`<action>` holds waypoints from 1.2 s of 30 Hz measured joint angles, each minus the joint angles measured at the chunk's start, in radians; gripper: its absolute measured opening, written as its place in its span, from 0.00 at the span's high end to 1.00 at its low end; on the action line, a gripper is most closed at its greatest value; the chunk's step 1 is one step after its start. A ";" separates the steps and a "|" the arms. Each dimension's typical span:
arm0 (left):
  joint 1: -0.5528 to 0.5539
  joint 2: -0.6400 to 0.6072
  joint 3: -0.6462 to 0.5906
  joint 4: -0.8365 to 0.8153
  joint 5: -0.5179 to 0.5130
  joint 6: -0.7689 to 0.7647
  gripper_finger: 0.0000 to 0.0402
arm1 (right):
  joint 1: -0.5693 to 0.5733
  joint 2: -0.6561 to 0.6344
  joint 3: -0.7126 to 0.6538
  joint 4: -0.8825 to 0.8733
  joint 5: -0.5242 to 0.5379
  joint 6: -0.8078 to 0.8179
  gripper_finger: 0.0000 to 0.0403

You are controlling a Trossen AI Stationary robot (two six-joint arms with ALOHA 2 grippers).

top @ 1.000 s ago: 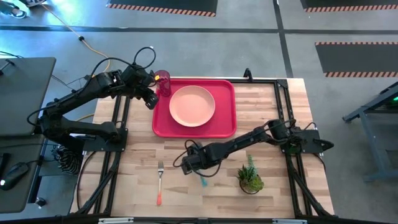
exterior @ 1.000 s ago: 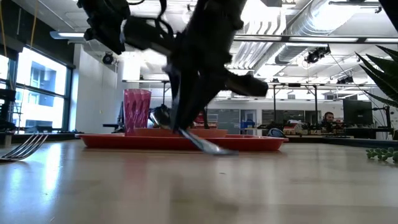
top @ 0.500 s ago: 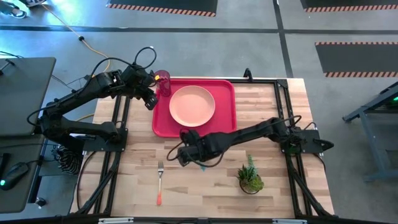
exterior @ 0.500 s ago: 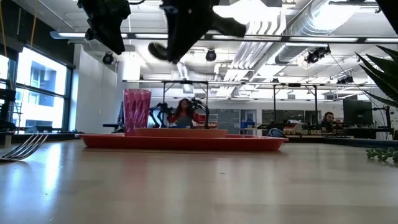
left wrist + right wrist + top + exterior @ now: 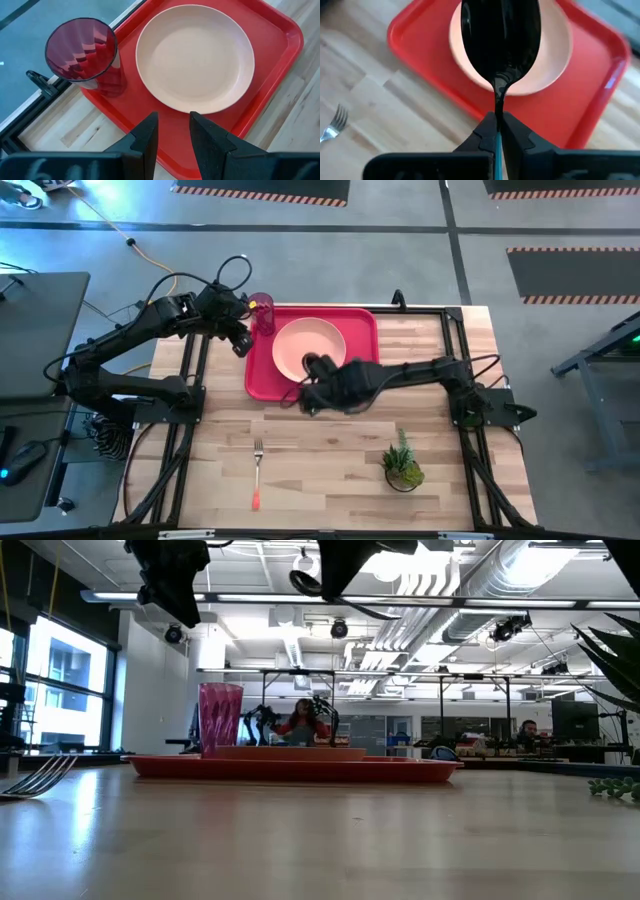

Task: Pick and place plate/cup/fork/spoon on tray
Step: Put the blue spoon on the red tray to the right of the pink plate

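We have lifted the teal-handled, dark-bowled metal spoon (image 5: 500, 45) off the counter, our right claw (image 5: 497, 122) clamped on it above the round salmon-pink plate (image 5: 308, 348) on the large red tray (image 5: 262, 380), ready for placing.

The tray (image 5: 262, 380) lies at the table's (image 5: 440, 480) far edge, left of centre. On it sit the plate (image 5: 300, 340) and, at its far left corner, the cup (image 5: 262, 313). The fork (image 5: 257, 470) lies near the table's near edge; the plant (image 5: 402, 465) stands to its right.
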 joint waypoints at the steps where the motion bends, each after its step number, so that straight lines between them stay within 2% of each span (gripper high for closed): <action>1: 0.000 0.000 0.000 -0.001 0.000 0.004 0.75 | -0.010 -0.009 0.000 -0.005 0.010 -0.018 1.00; 10: 0.000 0.000 0.000 -0.001 0.000 0.007 0.75 | -0.112 -0.100 -0.001 -0.106 0.008 -0.165 1.00; 26: 0.000 0.000 0.000 -0.008 -0.001 0.006 0.75 | -0.275 -0.323 -0.017 -0.098 0.087 -0.408 1.00; 29: 0.000 0.000 0.000 -0.008 -0.001 0.006 0.75 | -0.304 -0.378 -0.117 -0.100 0.089 -0.397 1.00; 32: 0.000 0.000 0.000 -0.008 -0.001 0.006 0.75 | -0.327 -0.447 -0.295 -0.070 0.078 -0.346 1.00; 36: 0.000 0.000 0.000 -0.007 -0.001 0.006 0.75 | -0.367 -0.568 -0.538 0.138 -0.004 -0.335 1.00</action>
